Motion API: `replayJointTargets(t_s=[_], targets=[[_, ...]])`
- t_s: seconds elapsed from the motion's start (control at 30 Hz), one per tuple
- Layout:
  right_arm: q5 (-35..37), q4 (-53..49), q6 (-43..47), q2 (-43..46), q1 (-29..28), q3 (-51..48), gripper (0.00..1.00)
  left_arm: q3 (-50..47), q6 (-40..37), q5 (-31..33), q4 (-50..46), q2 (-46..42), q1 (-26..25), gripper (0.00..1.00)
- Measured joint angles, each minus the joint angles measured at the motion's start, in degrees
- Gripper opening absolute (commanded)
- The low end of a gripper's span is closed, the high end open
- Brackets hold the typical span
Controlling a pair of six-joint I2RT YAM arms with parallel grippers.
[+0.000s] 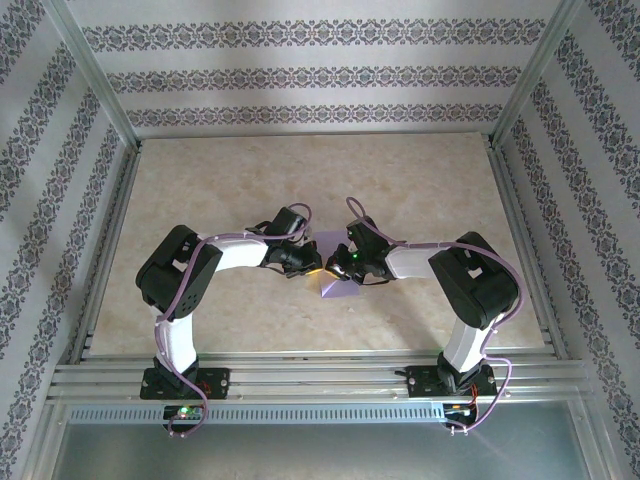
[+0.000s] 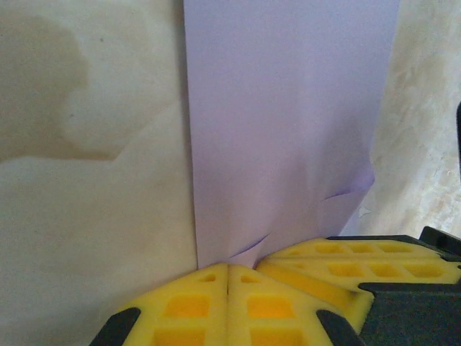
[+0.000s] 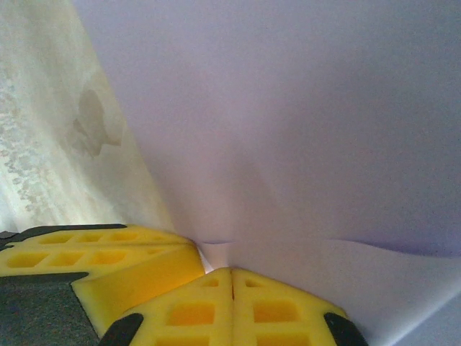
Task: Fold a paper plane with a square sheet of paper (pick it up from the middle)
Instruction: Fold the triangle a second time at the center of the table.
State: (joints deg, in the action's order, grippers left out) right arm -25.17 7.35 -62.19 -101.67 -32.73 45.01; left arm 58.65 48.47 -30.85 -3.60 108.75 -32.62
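The square sheet of paper lies between the two arms near the middle of the worktop, a little toward its near edge, bent and lightly creased (small wrinkles run out from the fingertips). The left gripper and the right gripper are both clamped tight on the sheet's edge, their yellow pads just beside each other.

No legible text or labels

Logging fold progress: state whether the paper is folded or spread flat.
Folded, at least partly: the paper shows a second layer overlapping near the right hand; from above it looks oblong, not square.
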Motion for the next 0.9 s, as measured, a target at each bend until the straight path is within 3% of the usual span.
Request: replayJointTargets(t_s=[0.4, 0.9], targets=[[0.5, -3.5, 4.2, 8.0, 1.8, -0.2, 0.0, 2.1, -1.8, 0.4, -3.5, 0.7, 0.0, 0.0], [6.6, -9.3, 5.4, 5.9, 1.9, -1.7, 0.0, 3.1, -2.6, 0.5, -4.9, 1.0, -0.1, 0.0]])
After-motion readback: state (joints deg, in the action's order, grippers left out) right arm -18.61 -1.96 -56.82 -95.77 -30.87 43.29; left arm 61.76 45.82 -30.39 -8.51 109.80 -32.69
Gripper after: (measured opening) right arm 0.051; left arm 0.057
